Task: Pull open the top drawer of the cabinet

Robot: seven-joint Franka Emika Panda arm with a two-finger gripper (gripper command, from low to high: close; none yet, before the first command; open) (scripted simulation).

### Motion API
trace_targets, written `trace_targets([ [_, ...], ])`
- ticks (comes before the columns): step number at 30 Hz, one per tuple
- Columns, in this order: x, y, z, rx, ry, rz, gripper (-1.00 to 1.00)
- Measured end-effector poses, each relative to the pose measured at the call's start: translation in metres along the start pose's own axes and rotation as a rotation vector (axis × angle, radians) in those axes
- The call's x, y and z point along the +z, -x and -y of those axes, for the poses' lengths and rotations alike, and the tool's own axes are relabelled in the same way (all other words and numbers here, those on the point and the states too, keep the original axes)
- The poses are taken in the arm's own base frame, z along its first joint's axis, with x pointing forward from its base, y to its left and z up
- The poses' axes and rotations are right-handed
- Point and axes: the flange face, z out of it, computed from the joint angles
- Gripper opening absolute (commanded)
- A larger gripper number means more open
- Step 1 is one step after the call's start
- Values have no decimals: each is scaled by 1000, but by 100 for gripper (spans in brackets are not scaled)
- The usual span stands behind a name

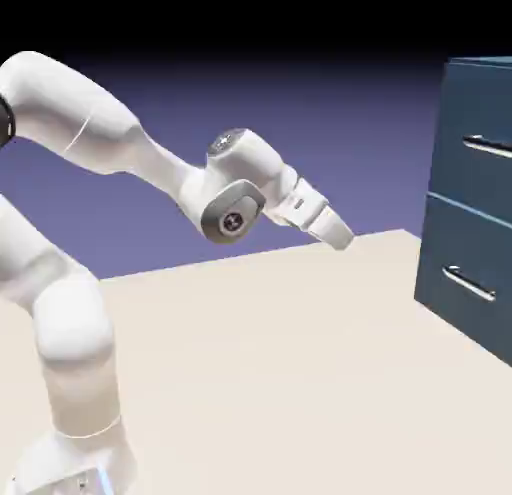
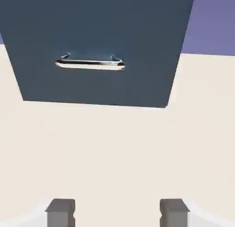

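arm (image 1: pixel 90 143) bent fwd, pincer (image 1: pixel 340 235) angled down, fingers (image 2: pixel 60 211) apart, empty.

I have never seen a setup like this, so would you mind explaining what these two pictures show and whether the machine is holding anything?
Both pictures are computer-rendered. The white jointed machine is a robot arm standing on a pale table. At its end is a gripper, a two-fingered hand. The exterior view is taken from a fixed camera beside the robot. The hand view comes from a camera on the hand itself, and the two grey fingertips show at its bottom edge. They stand apart with only bare table between them, so nothing is held. On the table stands a dark blue cabinet with two drawers, the top drawer and a lower drawer, each with a silver handle. The gripper is well short of it.
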Motion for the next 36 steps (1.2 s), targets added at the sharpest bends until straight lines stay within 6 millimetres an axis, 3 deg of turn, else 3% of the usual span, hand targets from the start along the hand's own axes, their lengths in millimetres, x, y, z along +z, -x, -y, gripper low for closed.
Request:
trace_targets([
  [11, 32, -35, 101, -999, 35, -87, 0],
  [20, 66, -49, 168, -1781, 103, -174, 0],
  [28, 100, -62, 211, -2431, 231, -272, 0],
  [36, 134, -80, 238, -3019, 477, -368, 0],
])
